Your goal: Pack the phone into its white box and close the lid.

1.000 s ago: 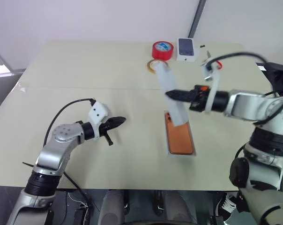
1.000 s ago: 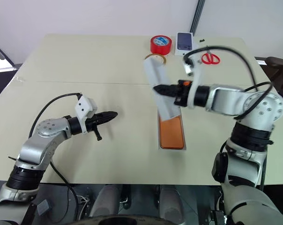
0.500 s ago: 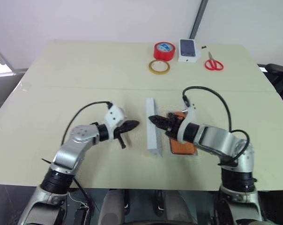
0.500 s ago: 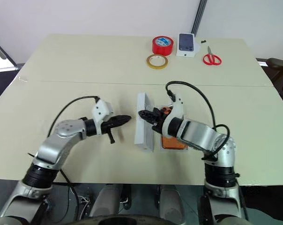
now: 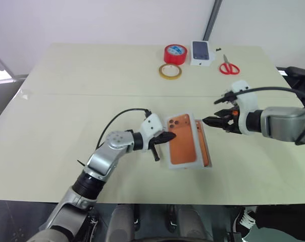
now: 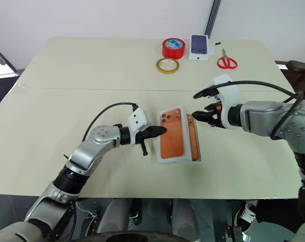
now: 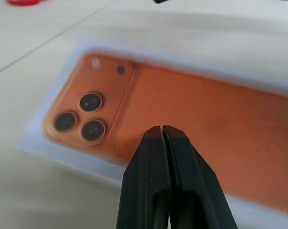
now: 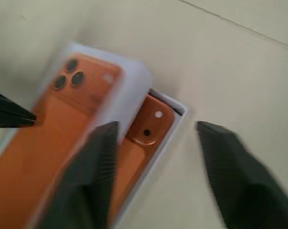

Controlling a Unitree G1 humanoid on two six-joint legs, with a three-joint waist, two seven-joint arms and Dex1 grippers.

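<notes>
**Q:** Phone [image 8: 146, 126]: where is it lying?

**A:** It is lying face down in the white box [image 8: 175, 130], at lower centre of the head views on the surface [image 5: 92, 80]. The lid [image 5: 180, 146], showing an orange phone picture on top, is lying askew, covering the box's left part.

**Q:** Tool states?

**A:** The left tool [image 5: 171, 136], fingers pressed together, is pointing at the lid's left edge. The right tool [image 6: 194, 115], fingers apart and gripping nothing, is hovering near the box's upper right corner.

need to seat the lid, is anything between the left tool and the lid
Nothing visible: the shut left tool sits at the left edge of the lid, which lies offset over the white box.
</notes>
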